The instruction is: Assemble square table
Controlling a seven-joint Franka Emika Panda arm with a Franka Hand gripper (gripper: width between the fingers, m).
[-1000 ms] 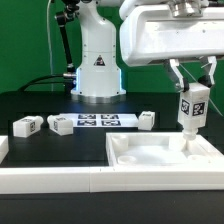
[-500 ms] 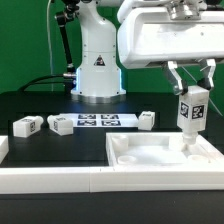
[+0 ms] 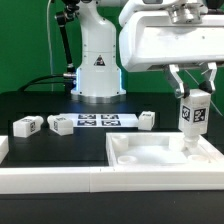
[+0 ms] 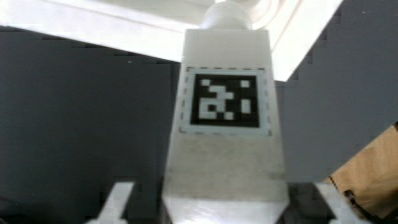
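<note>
Starting at the exterior view's left, a loose leg [image 3: 27, 125] and a second leg [image 3: 60, 125] lie on the bench [image 3: 30, 100]. Then comes the marker board [image 3: 98, 122], a third leg [image 3: 147, 119], and the tabletop [image 3: 150, 155]. Far right, the fingers [image 3: 176, 80] are clamped around an upright leg [image 3: 193, 112], its foot over the slab's near right corner. Looks like the first leg-mounting step. Next it probably needs seating squarely and twisting in.

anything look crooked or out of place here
Nothing stands out. The gripper holds one leg roughly upright at the tabletop's corner on the exterior view's right. The three other legs lie loose by the marker board.
</note>
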